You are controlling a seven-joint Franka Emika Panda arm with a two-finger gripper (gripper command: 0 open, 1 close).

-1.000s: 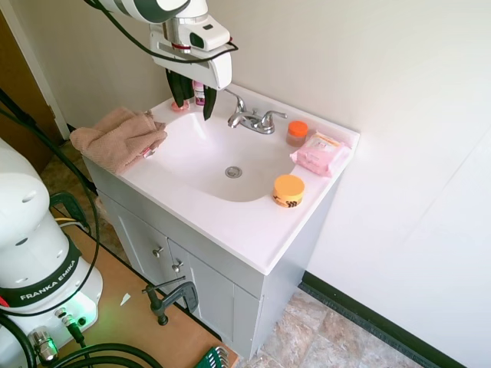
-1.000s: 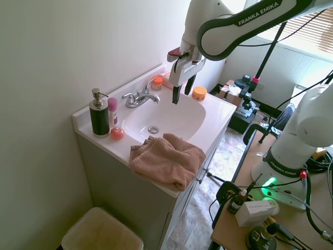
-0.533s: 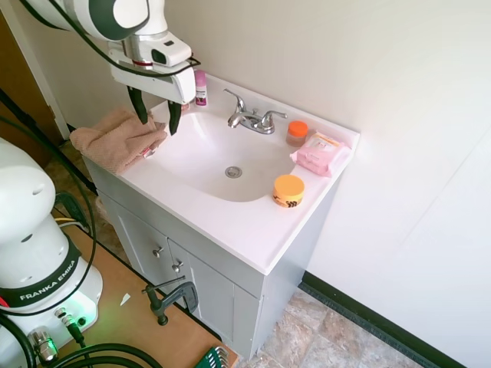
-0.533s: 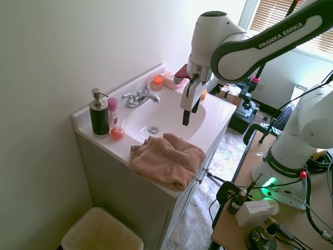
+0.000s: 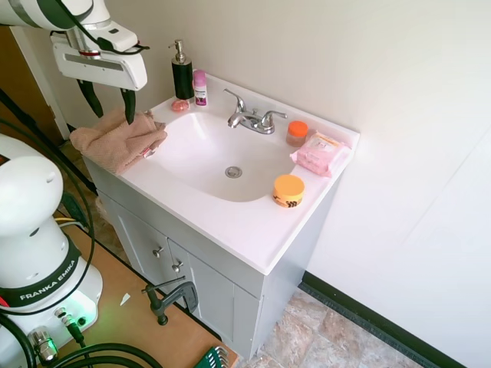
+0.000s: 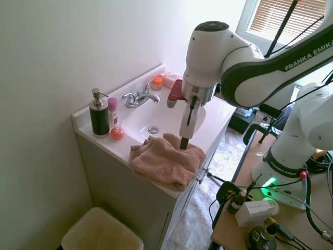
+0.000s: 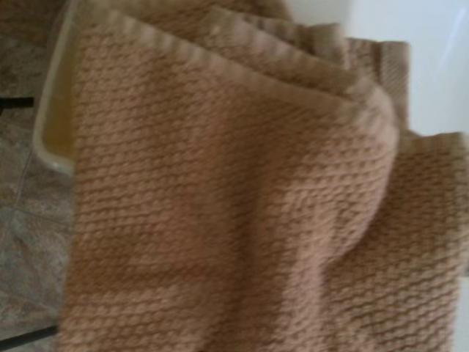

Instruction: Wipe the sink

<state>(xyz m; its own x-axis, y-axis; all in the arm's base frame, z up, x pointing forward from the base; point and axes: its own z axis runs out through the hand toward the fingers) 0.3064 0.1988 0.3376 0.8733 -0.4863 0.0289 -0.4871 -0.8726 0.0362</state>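
The sink (image 5: 201,150) is a glossy white oval basin with a round metal drain (image 5: 233,172) and a chrome faucet (image 5: 252,119) at its back. In the second exterior view the sink (image 6: 171,119) lies behind the towel. A crumpled tan towel (image 5: 117,139) lies on the counter's end beside the basin and hangs over the edge. My gripper (image 5: 110,106) hangs open just above the towel (image 6: 166,161), fingers apart and pointing down with nothing between them. The gripper (image 6: 183,144) tips sit close over the cloth. The towel (image 7: 234,191) fills the wrist view.
A black soap dispenser (image 5: 182,73), a pink bottle (image 5: 200,87) and a small pink round thing (image 5: 179,105) stand at the counter's back corner. An orange-lidded jar (image 5: 288,190), a pink wipes pack (image 5: 321,152) and a small orange-capped jar (image 5: 297,132) sit at the other end. A cream bin (image 6: 101,232) stands below.
My gripper has swung from over the faucet side of the basin across to above the towel and come lower. It stays open. The towel has not moved.
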